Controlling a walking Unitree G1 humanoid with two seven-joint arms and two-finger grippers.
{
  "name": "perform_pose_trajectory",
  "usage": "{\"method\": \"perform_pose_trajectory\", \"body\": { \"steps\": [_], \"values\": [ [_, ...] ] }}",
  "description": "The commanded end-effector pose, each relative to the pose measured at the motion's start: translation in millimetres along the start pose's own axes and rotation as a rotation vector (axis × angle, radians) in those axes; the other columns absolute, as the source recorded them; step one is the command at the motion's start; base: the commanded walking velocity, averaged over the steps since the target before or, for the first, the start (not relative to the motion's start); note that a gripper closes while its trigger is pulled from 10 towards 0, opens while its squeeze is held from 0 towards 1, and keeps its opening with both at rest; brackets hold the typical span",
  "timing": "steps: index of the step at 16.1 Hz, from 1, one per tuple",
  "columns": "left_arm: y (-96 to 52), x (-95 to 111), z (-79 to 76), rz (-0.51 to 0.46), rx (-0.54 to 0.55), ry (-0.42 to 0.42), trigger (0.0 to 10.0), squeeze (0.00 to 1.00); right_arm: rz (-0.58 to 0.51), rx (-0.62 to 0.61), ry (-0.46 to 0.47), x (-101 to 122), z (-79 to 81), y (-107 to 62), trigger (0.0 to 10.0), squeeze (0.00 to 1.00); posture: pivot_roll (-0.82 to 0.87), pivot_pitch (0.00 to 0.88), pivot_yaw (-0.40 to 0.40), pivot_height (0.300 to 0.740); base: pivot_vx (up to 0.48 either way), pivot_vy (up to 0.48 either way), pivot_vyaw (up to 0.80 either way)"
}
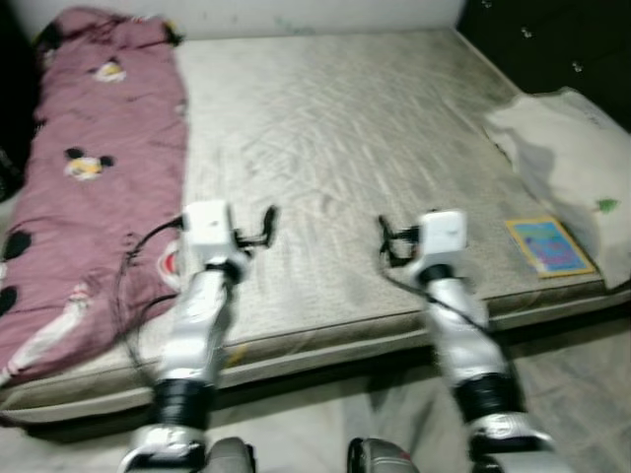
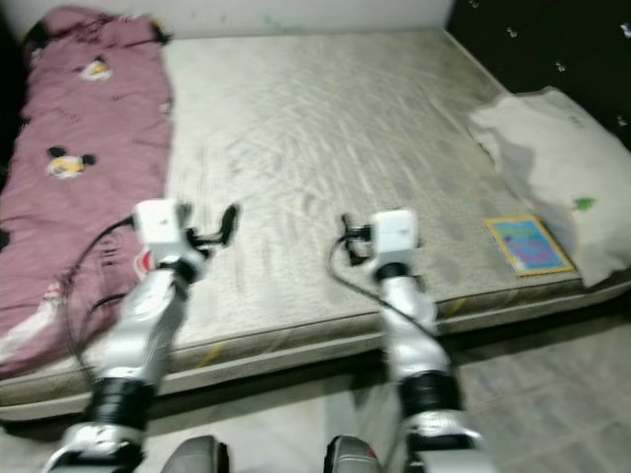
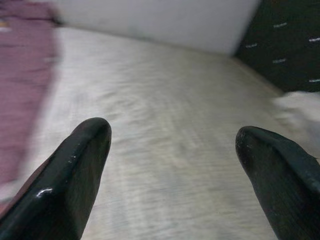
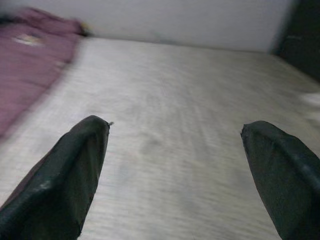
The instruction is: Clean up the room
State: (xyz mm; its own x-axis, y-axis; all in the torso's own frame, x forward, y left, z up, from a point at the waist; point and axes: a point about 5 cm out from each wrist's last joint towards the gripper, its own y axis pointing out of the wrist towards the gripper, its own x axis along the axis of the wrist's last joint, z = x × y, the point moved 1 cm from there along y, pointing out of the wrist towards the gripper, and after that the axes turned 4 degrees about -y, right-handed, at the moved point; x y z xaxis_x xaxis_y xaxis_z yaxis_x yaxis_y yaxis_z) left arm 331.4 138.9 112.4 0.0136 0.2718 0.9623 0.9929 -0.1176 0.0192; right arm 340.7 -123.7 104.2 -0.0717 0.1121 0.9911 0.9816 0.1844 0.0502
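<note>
A bare bed (image 1: 345, 128) lies ahead. A pink quilt (image 1: 89, 187) (printed with cartoon mice) runs along its left side. A white cloth (image 1: 567, 158) lies on the right edge, and a small book (image 1: 549, 245) sits just beside it near the front corner. Both arms reach over the bed's front edge. The left pincer (image 1: 268, 225) hovers near the quilt, fingers (image 3: 75, 175) spread and empty. The right pincer (image 1: 386, 239) hovers mid-bed, fingers (image 4: 70, 175) spread, holding nothing.
</note>
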Motion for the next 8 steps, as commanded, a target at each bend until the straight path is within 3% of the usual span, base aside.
{"method": "perform_pose_trajectory", "body": {
  "steps": [1, 8],
  "values": [
    [1.4, -1.0, -9.1, 0.002, -0.024, -0.011, 10.0, 0.0, 0.011, -0.029, -0.017, -2.2, -12.5, -2.3, 10.0, 0.0, -0.03, 0.12, -0.018, 0.74, 0.0, 0.48, 0.0],
    [2.3, -1.0, -9.5, 0.002, -0.024, -0.013, 10.0, 0.0, 0.014, -0.027, -0.023, -2.4, -12.8, -1.2, 10.0, 0.0, -0.03, 0.12, -0.018, 0.74, 0.0, 0.48, 0.0]
  ]
}}
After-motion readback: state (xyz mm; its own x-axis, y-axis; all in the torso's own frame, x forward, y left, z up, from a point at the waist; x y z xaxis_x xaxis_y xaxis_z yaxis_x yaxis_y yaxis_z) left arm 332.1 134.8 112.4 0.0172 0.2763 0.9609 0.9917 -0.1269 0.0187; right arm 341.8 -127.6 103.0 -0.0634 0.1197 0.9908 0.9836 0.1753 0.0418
